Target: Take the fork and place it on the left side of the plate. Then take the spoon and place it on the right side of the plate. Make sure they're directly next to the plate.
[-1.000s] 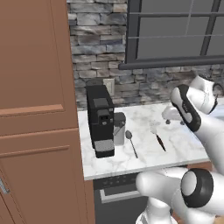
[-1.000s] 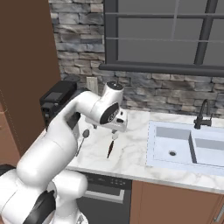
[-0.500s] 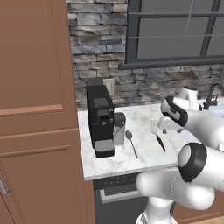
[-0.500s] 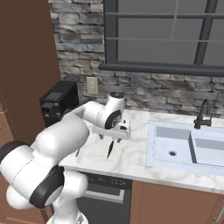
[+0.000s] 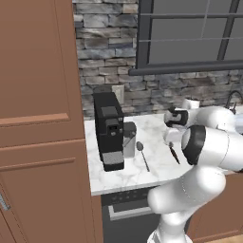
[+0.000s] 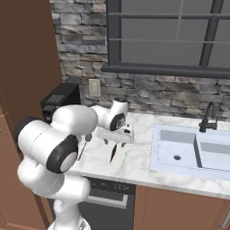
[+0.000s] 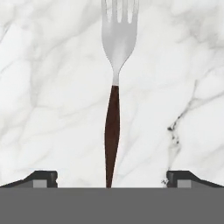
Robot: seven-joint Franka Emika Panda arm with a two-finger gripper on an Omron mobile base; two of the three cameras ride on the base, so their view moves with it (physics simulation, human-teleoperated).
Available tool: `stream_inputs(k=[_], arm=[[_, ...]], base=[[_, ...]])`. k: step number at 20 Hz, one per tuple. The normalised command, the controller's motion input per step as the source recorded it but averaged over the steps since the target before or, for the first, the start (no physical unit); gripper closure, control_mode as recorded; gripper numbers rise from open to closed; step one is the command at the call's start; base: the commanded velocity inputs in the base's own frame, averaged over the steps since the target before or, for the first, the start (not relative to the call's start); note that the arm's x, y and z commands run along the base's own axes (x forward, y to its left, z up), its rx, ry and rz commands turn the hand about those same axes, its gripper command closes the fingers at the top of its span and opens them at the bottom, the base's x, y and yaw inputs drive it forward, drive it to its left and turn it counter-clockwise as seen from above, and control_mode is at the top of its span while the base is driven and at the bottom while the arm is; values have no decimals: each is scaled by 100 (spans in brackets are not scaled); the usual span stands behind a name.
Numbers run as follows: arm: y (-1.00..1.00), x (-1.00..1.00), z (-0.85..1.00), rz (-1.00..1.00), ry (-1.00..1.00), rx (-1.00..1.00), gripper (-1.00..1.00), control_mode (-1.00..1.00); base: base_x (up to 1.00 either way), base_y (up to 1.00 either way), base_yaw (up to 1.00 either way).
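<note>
White marble with grey veining covers the counter [image 5: 118,171], which runs below a rough grey stone wall [image 6: 148,92] and a dark-framed window [image 6: 170,36]. Brown wooden cabinets [image 5: 40,118] stand at the left end, with a black coffee machine [image 5: 109,130] just beside them and a pale sink [image 6: 193,150] set into the surface at the far right. The fork [image 7: 114,87] lies flat on the marble, centred under the gripper [image 7: 112,177], whose jaws stand wide apart and hold nothing. The spoon [image 5: 142,154] lies nearby, between fork and machine.
</note>
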Motion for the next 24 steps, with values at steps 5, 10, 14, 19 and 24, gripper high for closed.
stream_inputs(k=[5,10,14,19,24], arm=[[5,33,-37,0,0,0,-100,-100],[1,20,-39,0,0,0,-100,-100],[0,25,-42,0,0,0,-100,-100],[3,22,-39,0,0,-1,-100,-100],[8,15,-44,0,0,-1,-100,-100]], base=[[0,0,0],[0,0,0],[0,0,0],[0,0,0],[0,0,0]])
